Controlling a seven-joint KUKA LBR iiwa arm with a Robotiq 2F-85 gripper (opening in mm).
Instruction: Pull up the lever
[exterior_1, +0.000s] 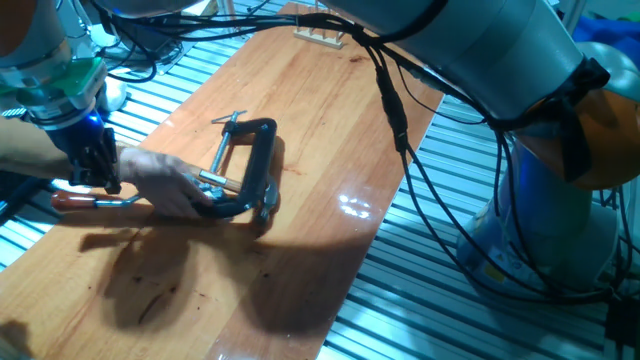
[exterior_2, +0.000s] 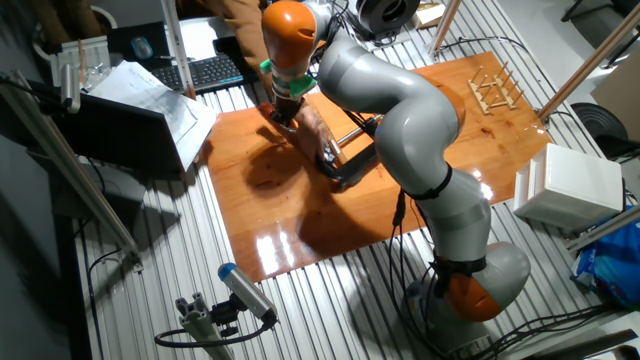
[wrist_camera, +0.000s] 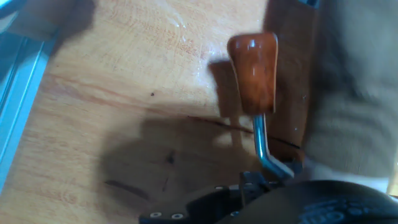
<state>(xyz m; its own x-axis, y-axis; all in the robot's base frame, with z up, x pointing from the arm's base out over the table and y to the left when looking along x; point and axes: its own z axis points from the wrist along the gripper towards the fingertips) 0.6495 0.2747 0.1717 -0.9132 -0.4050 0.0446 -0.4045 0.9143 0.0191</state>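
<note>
Black two-finger end effector (exterior_1: 97, 170) at 9 o'clock on glossy wooden counter (exterior_1: 330, 120); gripper is shut. Thin bent silver lever with red-brown wooden knob (wrist_camera: 254, 71) just beneath, beside black C-clamp (exterior_1: 250, 165).

no readable text in any view, no labels, brands, numbers or signs legible, papers beside the keyboard (exterior_2: 205, 70) too small to read
</note>
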